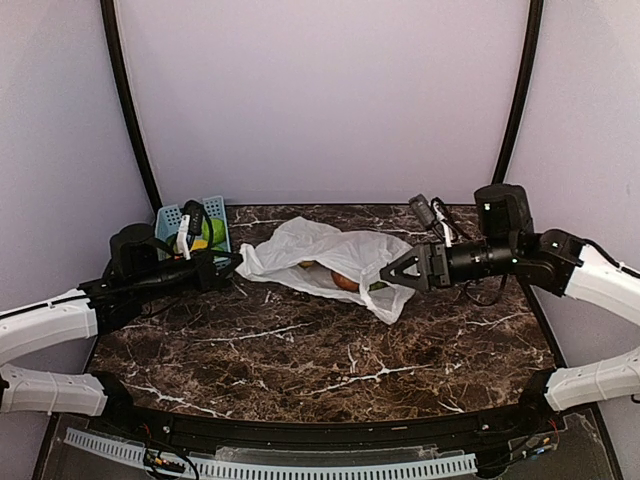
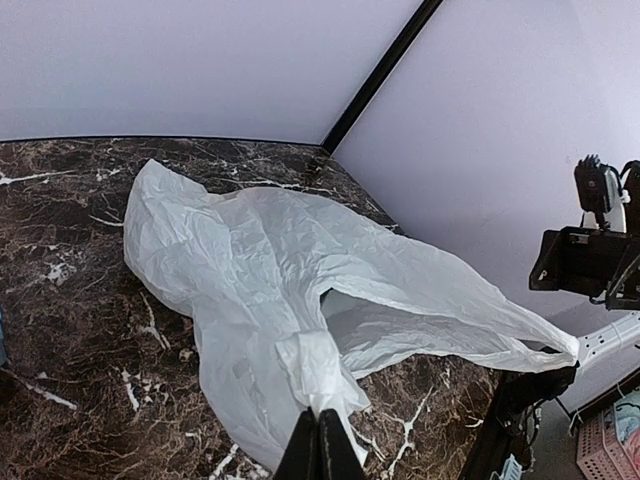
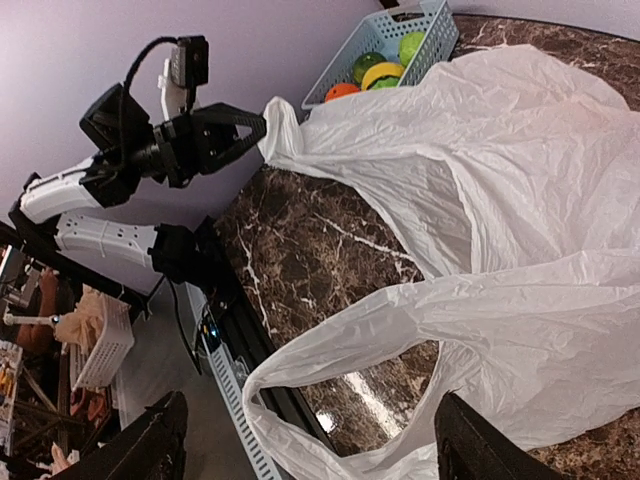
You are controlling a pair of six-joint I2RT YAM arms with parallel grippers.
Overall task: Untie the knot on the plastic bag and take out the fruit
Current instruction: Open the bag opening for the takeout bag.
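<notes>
blue basket (image 1: pixel 166 216) beside left gripper (image 1: pixel 237 263) pinching plastic bag (image 1: pixel 322 246); right gripper (image 1: pixel 390 275) spread.

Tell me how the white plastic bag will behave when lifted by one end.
Probably floppy: the plastic bag lies crinkled and collapsed. Likely light itself, yet the fruit showing inside may roll and shift its weight. Its thin film might slip from the shut left gripper.

Lab test booth, plain lilac walls (image 1: pixel 320 100), black corner poles (image 2: pixel 380 75), marble tabletop (image 1: pixel 300 350)
</notes>
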